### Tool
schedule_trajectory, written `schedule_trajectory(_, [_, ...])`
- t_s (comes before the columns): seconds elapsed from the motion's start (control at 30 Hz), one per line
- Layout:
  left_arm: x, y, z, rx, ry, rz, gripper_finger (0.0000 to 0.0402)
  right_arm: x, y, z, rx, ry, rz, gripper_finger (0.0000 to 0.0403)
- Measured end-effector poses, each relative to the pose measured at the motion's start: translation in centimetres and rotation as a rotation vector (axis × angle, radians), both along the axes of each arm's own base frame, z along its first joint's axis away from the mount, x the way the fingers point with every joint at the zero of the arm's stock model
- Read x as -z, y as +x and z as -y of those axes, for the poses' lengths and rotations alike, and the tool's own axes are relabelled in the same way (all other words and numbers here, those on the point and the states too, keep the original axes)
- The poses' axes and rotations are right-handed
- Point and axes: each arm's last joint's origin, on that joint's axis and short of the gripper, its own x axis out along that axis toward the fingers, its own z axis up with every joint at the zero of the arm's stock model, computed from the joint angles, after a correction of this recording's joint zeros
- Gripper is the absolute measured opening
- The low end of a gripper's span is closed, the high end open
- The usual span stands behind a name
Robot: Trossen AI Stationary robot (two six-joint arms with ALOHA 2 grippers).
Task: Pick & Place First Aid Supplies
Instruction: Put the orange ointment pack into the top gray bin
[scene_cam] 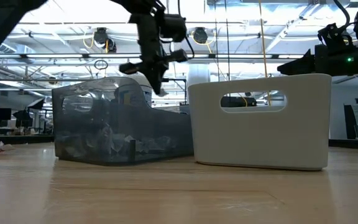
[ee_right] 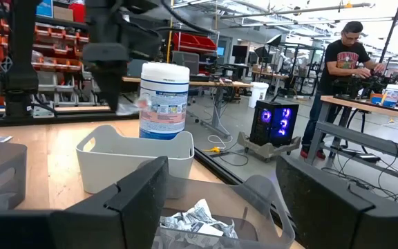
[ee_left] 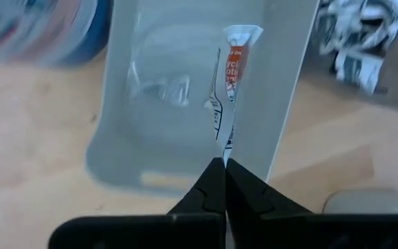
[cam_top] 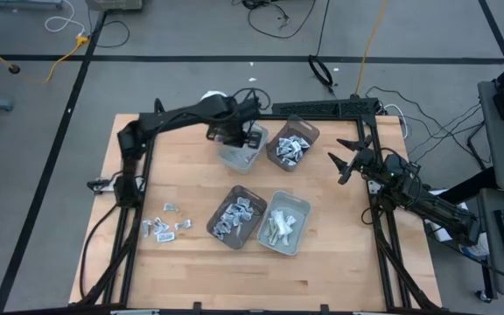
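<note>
High view: the left gripper (cam_top: 232,136) hangs above a pale grey rectangular plastic tray (cam_top: 240,156) near the far edge of the wooden table (cam_top: 339,262), beside a brown tray (cam_top: 292,144) heaped with small silvery-white first aid packets (cam_top: 290,149); toward the near edge stand a second brown tray (cam_top: 237,216) of packets and a light grey tray (cam_top: 283,222) of pale narrow strips, with a few loose packets (cam_top: 166,223) scattered near the left edge. The right gripper (cam_top: 350,156) waits near the table's right edge, its fingers spread wide and holding nothing. Low view: the left gripper (scene_cam: 157,74) is poised above the trays, behind a translucent dark tray (scene_cam: 120,121) and a white tray with a handle slot (scene_cam: 260,121). Left wrist view: the left gripper's fingers (ee_left: 213,190) are pressed fully together, pinching the lower end of a narrow white packet with an orange band (ee_left: 229,90), which stands upright over the pale grey tray (ee_left: 185,104). Right wrist view: the right gripper's fingers (ee_right: 140,194) stand far apart and empty over a brown tray of packets (ee_right: 195,220); beyond it sits a white round tub with a blue label (ee_right: 164,100), and a person (ee_right: 343,72) stands at a bench in the room behind.
</note>
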Motion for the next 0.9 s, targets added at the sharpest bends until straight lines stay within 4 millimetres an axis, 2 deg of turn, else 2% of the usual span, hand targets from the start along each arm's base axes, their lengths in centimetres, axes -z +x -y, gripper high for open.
schedule_trajectory(0.17, [0.8,1.3,-1.5,0.011,0.011,0.009,0.0000,0.0,0.0,0.0,0.000,0.000,0.000,0.0263])
schedule_trajectory(0.37, [3.6,2.1,-2.3,0.011,-0.022,-0.049,0.0010,0.0,0.0,0.0,0.000,0.000,0.000,0.0263])
schedule_trajectory(0.53, [5.6,2.7,-2.7,0.005,-0.042,-0.095,0.0045,0.0,0.0,0.0,0.000,0.000,0.000,0.0263])
schedule_trajectory(0.9, [5.6,2.5,-3.0,0.011,-0.031,-0.097,0.0157,0.0,0.0,0.0,0.000,0.000,0.000,0.0263])
